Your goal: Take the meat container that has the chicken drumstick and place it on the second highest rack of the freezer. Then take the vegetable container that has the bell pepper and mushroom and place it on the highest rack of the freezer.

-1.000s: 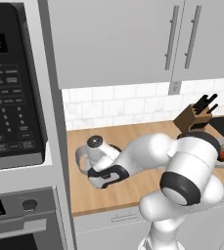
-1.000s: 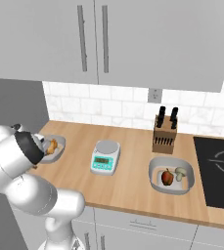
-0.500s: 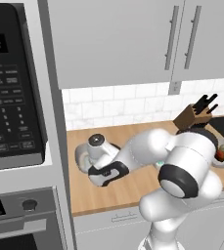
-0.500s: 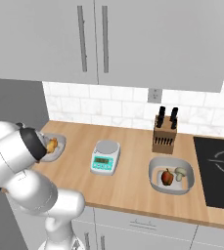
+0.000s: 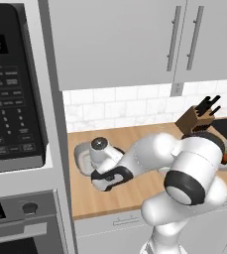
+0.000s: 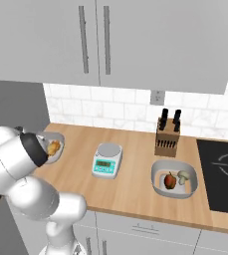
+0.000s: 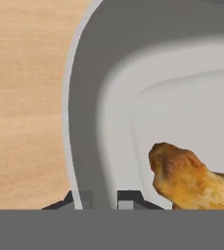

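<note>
Got my gripper (image 7: pixel 98 197) pinched on the rim of the meat container (image 7: pixel 84 112), one fingertip on each side of the wall at 6 o'clock in the hand view. The chicken drumstick (image 7: pixel 191 178) lies inside, toward 4 o'clock. The tray sits at the left end of the counter (image 6: pixel 135 174), with the vegetable container (image 6: pixel 174 179) well apart to the right. My plan: lift slowly and keep it level, since an edge grip will probably want to tip.

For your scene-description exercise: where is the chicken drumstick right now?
The drumstick lies in the grey container at the counter's left end in the right base view, left of the scale; the hand straddles that container's rim.
</note>
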You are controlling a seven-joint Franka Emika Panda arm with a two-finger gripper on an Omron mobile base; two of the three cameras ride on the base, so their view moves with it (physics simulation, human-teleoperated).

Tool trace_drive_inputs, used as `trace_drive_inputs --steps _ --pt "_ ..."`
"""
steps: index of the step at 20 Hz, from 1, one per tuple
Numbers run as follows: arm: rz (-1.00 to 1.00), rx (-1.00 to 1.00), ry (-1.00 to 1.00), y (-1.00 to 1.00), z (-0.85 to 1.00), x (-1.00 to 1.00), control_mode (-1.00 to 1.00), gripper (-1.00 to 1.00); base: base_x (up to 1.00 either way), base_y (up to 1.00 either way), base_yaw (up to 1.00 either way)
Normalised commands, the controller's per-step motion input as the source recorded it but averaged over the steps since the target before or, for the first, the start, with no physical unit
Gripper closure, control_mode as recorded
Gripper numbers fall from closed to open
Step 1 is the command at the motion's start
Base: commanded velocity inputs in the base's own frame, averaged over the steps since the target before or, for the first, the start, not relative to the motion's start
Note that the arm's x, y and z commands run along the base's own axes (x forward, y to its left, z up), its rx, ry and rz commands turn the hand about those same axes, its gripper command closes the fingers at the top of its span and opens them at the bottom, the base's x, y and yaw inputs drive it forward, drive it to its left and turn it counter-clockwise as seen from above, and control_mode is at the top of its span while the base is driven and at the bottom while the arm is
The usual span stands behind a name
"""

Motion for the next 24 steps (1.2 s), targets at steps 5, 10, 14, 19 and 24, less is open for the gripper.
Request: trace_drive_inputs --steps 5,10,14,19,24 --pt "0.02 0.00 -0.07 -0.07 0.79 -0.46 -1.00 1.00 0.00 0.00 0.00" --pt "0.06 0.00 -0.05 -0.25 1.00 -0.36 -1.00 1.00 0.00 0.00 0.00" --pt "0.01 -0.01 0.03 -0.02 1.00 -0.03 -1.00 1.00 0.00 0.00 0.00" --pt "0.00 -0.02 0.15 0.00 1.00 0.00 -1.00 1.00 0.00 0.00 0.00" --pt "0.00 -0.02 0.19 -0.01 1.00 0.00 -1.00 1.00 0.00 0.00 0.00"
